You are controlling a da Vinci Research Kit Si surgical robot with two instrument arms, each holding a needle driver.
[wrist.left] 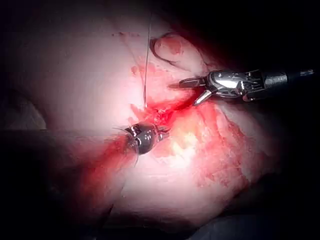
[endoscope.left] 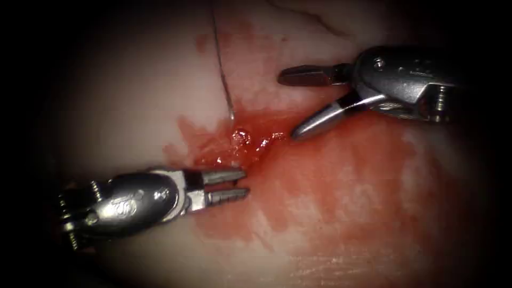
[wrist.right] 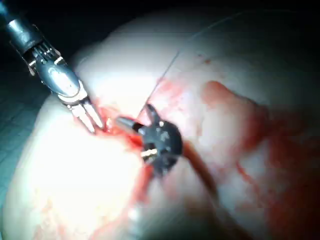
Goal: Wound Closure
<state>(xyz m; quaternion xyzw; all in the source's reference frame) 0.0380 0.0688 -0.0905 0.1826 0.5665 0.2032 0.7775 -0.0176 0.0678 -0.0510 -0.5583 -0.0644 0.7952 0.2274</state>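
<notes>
Left tool (endoscope.left: 240, 184) lower left of endoscope frame, jaws slightly apart, empty. Right tool (endoscope.left: 290, 106) upper right, jaws wide, empty. Thread (endoscope.left: 220, 64) from top edge down into tissue (endoscope.left: 133, 96) at cut (endoscope.left: 245, 141), amid red fluid (endoscope.left: 330, 181). Needle position: cannot tell.

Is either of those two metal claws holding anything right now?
No: in the endoscope view the left gripper and the right gripper both stand open with nothing between them, and the thread lies loose on the tissue.
</notes>
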